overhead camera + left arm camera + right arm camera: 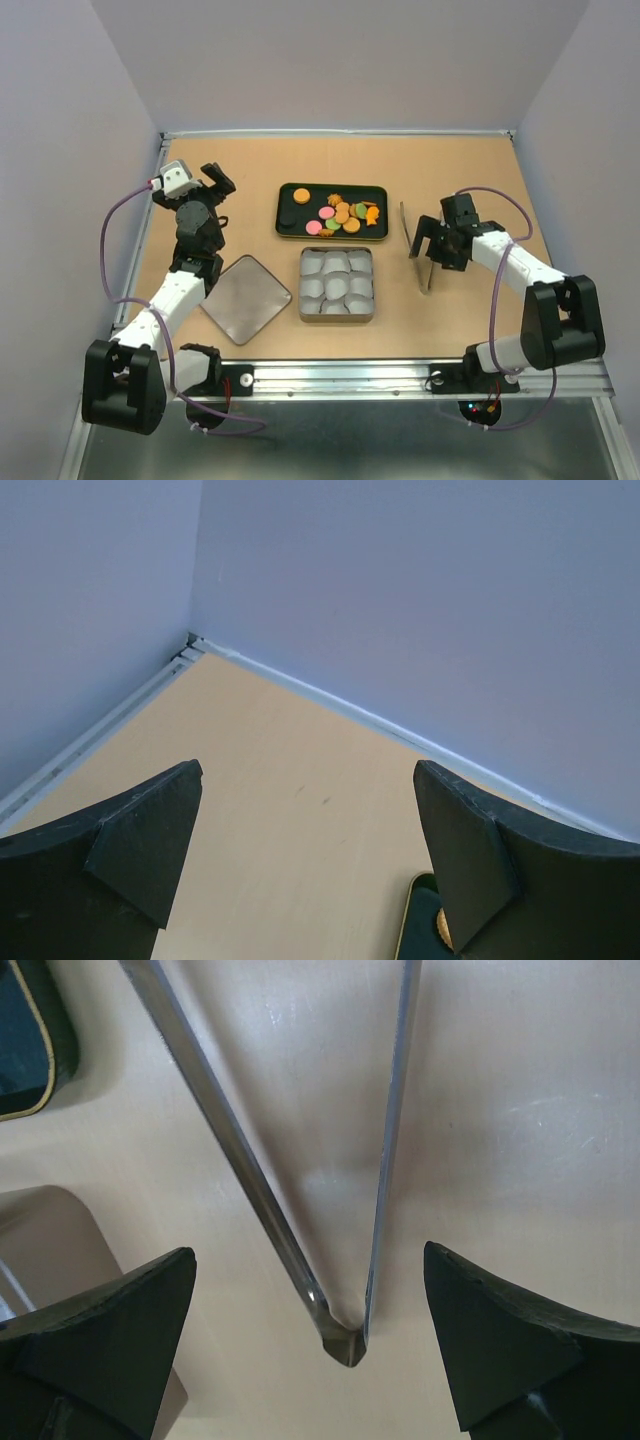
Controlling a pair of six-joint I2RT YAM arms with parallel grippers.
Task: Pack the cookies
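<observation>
Wooden tabletop (250, 170), lavender walls (350, 60), your cookies (345, 213) piled on black tray (372, 192), your right tool (310, 1252) spread wide above metal tongs (255, 1190), your left tool (308, 768) apart, empty

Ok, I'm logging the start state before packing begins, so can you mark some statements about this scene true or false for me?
1. The cookies lie on the black tray. True.
2. The paper cups in the tin already hold cookies. False: the cups are empty.
3. The right gripper grips the tongs. False: it is open above the tongs, which lie on the table.
4. The lid lies left of the tin. True.
5. The left gripper is shut. False: it is open.
</observation>
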